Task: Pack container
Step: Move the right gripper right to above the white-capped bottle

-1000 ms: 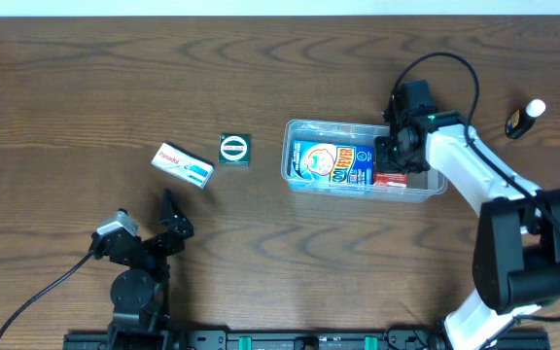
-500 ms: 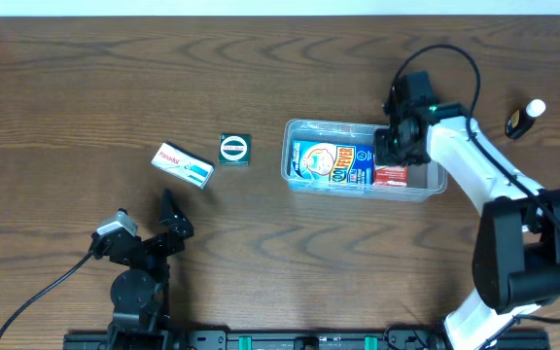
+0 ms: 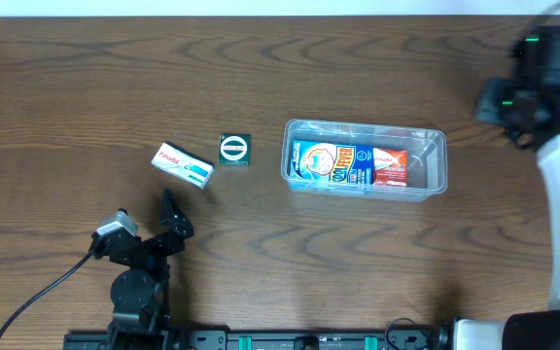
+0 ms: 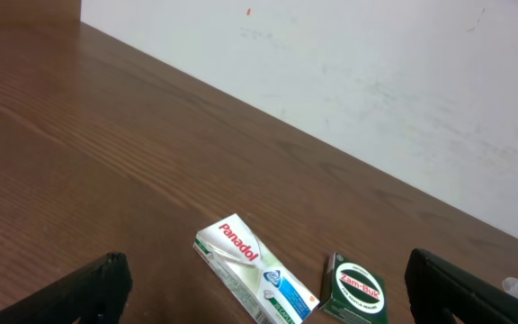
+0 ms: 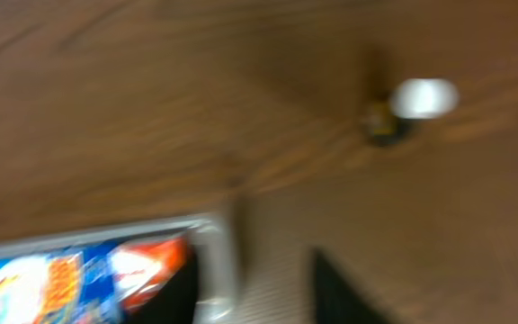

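Two loose items, the Panadol box and green box, lie left of the container. Your left tool, spread wide and empty, sits nearer them. The right tool is parted and empty.

Blurred; container corner lower left, white-capped item upper right.

1. Overhead view: bright, even light from above; the table shows crisp grain, with short, soft shadows
2. Faint glare glints along the clear rim of the container
3. Left wrist view: sharp, with the pale wall slightly washed out
4. Right wrist view: heavy motion blur; the container's printed contents and a white-capped object smear beyond reading
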### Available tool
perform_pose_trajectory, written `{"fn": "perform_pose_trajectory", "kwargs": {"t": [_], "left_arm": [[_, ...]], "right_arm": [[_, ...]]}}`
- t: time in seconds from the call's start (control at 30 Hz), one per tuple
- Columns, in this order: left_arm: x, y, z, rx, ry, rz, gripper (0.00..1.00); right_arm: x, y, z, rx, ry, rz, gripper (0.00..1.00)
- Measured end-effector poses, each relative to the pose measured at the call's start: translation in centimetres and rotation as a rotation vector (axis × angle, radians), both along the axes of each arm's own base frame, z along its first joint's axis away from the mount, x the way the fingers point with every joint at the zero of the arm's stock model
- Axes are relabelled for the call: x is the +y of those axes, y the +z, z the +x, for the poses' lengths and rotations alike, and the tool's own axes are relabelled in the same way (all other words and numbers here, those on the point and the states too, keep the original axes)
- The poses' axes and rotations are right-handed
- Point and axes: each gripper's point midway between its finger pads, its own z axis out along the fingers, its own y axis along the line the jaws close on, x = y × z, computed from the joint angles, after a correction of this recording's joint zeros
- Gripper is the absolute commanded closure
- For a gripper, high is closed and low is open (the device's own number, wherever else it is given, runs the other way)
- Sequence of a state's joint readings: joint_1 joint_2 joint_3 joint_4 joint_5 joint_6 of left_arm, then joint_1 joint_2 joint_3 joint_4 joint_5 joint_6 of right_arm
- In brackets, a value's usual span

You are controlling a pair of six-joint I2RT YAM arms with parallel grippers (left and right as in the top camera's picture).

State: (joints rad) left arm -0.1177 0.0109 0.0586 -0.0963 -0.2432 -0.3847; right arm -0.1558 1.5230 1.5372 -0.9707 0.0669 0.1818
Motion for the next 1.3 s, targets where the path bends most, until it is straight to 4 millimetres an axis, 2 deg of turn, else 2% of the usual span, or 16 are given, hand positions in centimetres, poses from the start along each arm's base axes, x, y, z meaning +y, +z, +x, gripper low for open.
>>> {"fn": "perform_pose_trajectory", "kwargs": {"t": [0.03, 0.1, 0.23, 0.33, 0.43, 0.73, 0.83, 0.93, 1.17, 1.3], "left_arm": [[0.0, 0.0, 0.0, 0.0, 0.0, 0.0, 0.02], [0.0, 0.0, 0.0, 0.0, 0.0, 0.0, 0.02], [0.0, 0.0, 0.0, 0.0, 0.0, 0.0, 0.02], [0.0, 0.0, 0.0, 0.0, 0.0, 0.0, 0.02], [0.0, 0.0, 0.0, 0.0, 0.0, 0.0, 0.02], [0.0, 0.0, 0.0, 0.0, 0.0, 0.0, 0.02], [0.0, 0.0, 0.0, 0.0, 0.0, 0.0, 0.02], [0.0, 0.0, 0.0, 0.0, 0.0, 0.0, 0.02], [0.0, 0.0, 0.0, 0.0, 0.0, 0.0, 0.02], [0.0, 0.0, 0.0, 0.0, 0.0, 0.0, 0.02]], "right_arm": [[-1.3, 0.1, -0.1, -0.007, -0.034, -0.007, 0.01], [-4.4, 0.2, -0.3, -0.022, -0.11, -0.019, 0.01], [-8.7, 0.9, 0.2, -0.087, -0.206, -0.042, 0.01], [-11.1, 0.9, 0.5, -0.115, -0.246, -0.061, 0.01], [-12.6, -0.5, 0.8, -0.085, -0.234, -0.079, 0.01], [-13.6, -8.0, 3.9, 0.033, -0.091, -0.047, 0.01], [-14.0, -10.0, 4.6, 0.058, -0.056, -0.056, 0.01], [-14.2, -11.3, 4.9, 0.077, -0.024, -0.062, 0.01], [-14.3, -13.5, 5.7, 0.1, 0.033, -0.068, 0.16], [-14.2, -14.4, 6.3, 0.094, 0.059, -0.059, 0.17]]}}
